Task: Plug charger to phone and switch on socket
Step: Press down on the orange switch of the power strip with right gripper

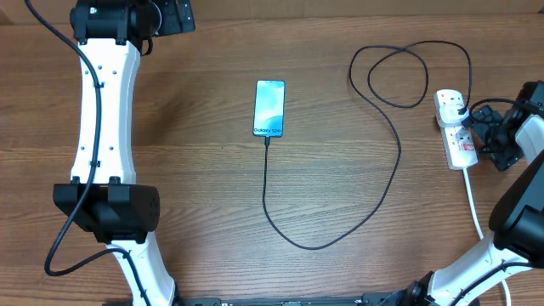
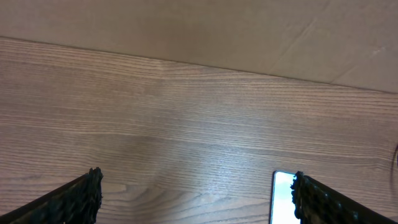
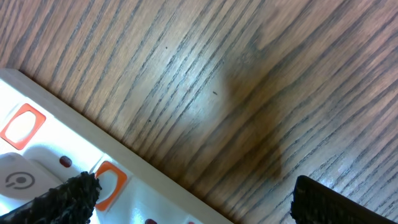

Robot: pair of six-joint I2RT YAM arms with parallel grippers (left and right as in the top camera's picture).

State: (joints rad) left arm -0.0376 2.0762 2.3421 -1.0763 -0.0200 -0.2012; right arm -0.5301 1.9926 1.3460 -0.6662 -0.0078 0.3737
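The long white plastic power strip (image 1: 457, 144) lies near-to-far, just left of my right gripper (image 1: 481, 134), whose jaws stand wide and empty.

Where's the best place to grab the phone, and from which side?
Take the phone across its two long edges, about mid-length, coming straight down from above. It lies flat, screen up, so only the thin sides offer a hold. The charger cable leaves the short end nearer the robot, so a lengthwise grip there is probably best avoided.
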